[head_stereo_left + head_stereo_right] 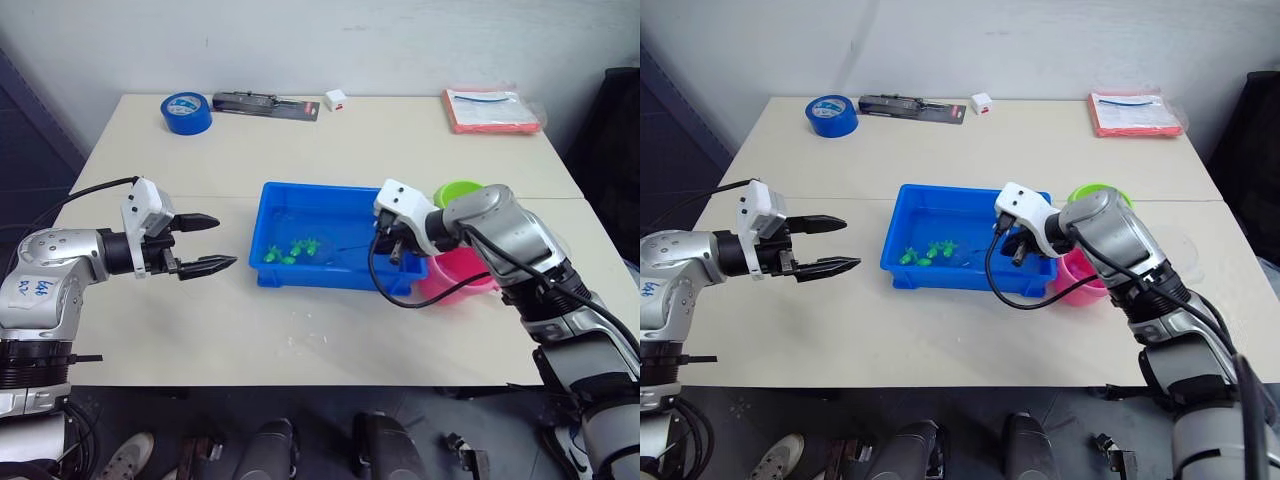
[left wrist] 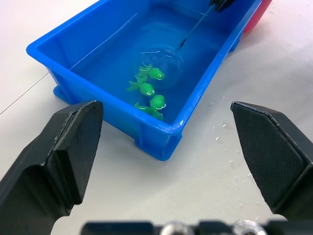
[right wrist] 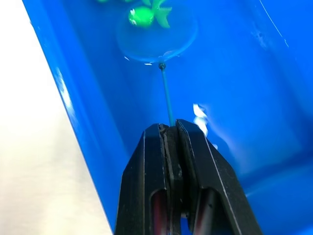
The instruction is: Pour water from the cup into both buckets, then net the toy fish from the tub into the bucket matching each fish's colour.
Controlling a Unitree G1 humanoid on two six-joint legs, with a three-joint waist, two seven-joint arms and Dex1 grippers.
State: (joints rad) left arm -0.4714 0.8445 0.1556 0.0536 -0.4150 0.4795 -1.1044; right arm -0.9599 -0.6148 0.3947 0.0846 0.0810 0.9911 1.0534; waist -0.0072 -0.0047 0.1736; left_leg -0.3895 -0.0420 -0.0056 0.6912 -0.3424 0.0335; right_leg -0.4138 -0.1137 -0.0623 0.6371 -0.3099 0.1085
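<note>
Two pale beige tabletops point(image 1: 250, 330) butt together along a seam, standing before a plain white wall. At the far edge, around eleven o'clock, lie a blue roll of tape point(image 1: 186, 111), a flat black packaged tool point(image 1: 265, 103) and a small white cube point(image 1: 335, 99); a pink-edged folder in clear wrap point(image 1: 491, 110) sits near one o'clock.

At table centre rests the shallow bright blue rectangular plastic tub point(image 1: 300, 200), holding water and a cluster of tiny green plastic toy fish point(image 2: 148, 88) toward its seven o'clock corner. Just beside the tub at three o'clock stand the small pink round plastic bucket point(image 1: 468, 268) and, behind it, the lime green round plastic bucket point(image 1: 455, 190).

The right gripper point(image 3: 172, 128) hangs over the tub's three o'clock end, its black fingers pinched tight on the thin handle of the small round scoop net point(image 3: 156, 34), whose ring lies in the water with one green fish over it.

The left gripper point(image 1: 208, 243) hovers at nine o'clock, apart from the tub, fingers spread wide and holding nothing.
</note>
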